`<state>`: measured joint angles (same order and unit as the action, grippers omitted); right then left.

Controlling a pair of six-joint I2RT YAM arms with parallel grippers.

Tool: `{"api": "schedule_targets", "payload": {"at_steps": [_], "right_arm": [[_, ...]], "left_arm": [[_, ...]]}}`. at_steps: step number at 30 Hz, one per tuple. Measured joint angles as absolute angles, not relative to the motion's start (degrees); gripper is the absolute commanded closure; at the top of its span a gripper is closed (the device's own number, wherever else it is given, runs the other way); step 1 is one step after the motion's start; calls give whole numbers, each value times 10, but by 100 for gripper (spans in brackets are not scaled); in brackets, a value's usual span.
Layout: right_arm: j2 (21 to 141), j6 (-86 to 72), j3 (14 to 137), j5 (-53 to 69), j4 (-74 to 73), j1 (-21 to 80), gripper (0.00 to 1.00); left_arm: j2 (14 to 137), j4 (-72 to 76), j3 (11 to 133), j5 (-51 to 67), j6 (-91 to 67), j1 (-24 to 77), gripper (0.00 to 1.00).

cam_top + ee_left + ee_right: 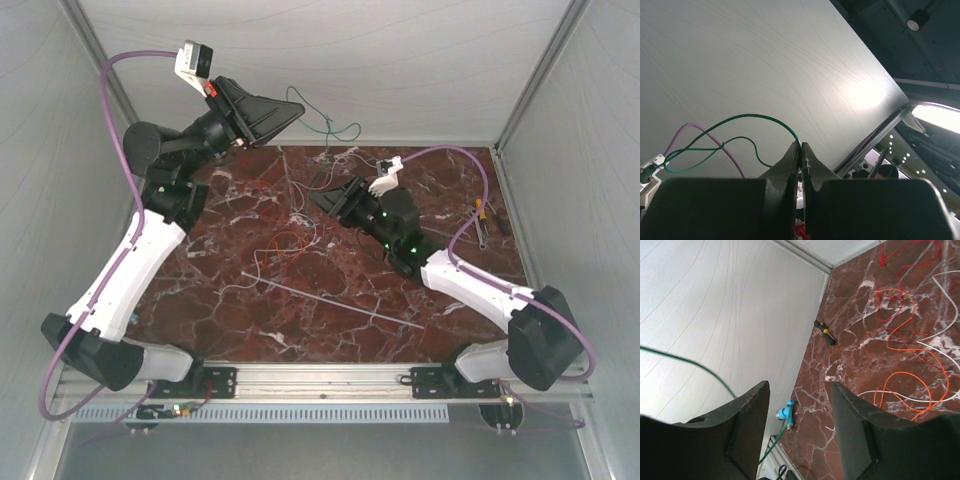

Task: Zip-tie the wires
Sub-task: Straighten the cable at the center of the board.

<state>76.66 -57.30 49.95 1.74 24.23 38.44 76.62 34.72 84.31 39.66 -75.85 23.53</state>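
Observation:
The wires, thin red-orange and white strands (pixel 285 243), lie in loose curls on the marble table (pixel 230 320) at its middle; they also show in the right wrist view (pixel 900 340). The zip tie (pixel 330 299), a straight pale strip, lies in front of them. My left gripper (pixel 298 108) is raised at the back wall and shut on a thin green wire (pixel 325 127); the left wrist view shows the gripper (pixel 801 148) pinching that wire (pixel 740 118). My right gripper (pixel 320 200) is open and empty above the table behind the wires, as the right wrist view (pixel 800 390) shows.
A small black tool with a yellow band (pixel 482 220) lies near the right edge of the table. In the right wrist view a black tool (pixel 825 332) lies by the wall, and a blue fitting (pixel 786 414) sits by the wall too. White walls close in the back and sides.

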Motion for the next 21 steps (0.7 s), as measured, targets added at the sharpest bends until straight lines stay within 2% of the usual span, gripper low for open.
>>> {"api": "schedule_targets", "payload": {"at_steps": [7, 21], "right_arm": [[780, -574, 514, 20, 243, 394, 51], [823, -585, 543, 33, 242, 400, 65]], "left_arm": [[771, 350, 845, 397, -759, 237, 100], [779, 362, 853, 397, -759, 238, 100]]}}
